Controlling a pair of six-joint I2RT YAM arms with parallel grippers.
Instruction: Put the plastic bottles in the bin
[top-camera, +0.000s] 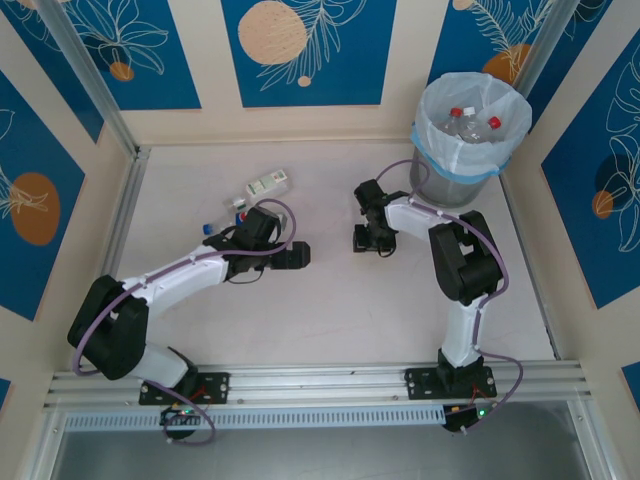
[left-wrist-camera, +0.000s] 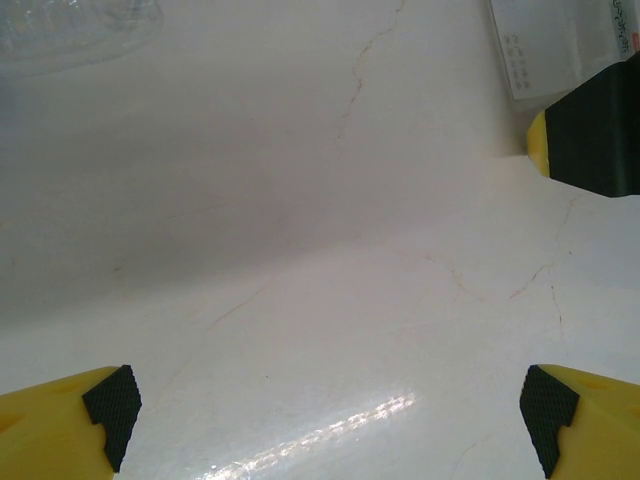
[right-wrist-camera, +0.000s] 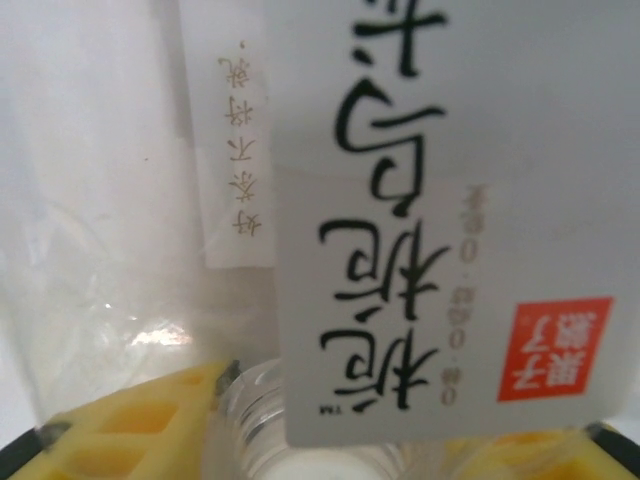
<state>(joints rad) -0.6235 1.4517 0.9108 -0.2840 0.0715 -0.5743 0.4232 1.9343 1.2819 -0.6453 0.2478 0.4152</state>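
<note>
A clear plastic bottle (right-wrist-camera: 300, 440) with a white label (right-wrist-camera: 440, 220) printed in black characters lies between the yellow fingers (right-wrist-camera: 130, 425) of my right gripper (right-wrist-camera: 330, 450), which press on it from both sides. That right gripper (top-camera: 372, 238) points down at the table's middle, hiding the bottle there. Its black and yellow finger (left-wrist-camera: 590, 130) stands under a white printed label (left-wrist-camera: 555, 45). My left gripper (top-camera: 300, 255) hovers open above the table, aimed right; its fingertips (left-wrist-camera: 110, 415) span bare table. The bin (top-camera: 470, 150) stands back right with red-capped bottles (top-camera: 468, 122) inside.
A bottle with a green-white label (top-camera: 268, 184) lies behind the left arm, and another bottle with a blue cap and a red-and-blue label lies beside its wrist. Clear ribbed plastic (left-wrist-camera: 70, 30) shows ahead of the left gripper. Aluminium rails (top-camera: 120, 210) edge the table.
</note>
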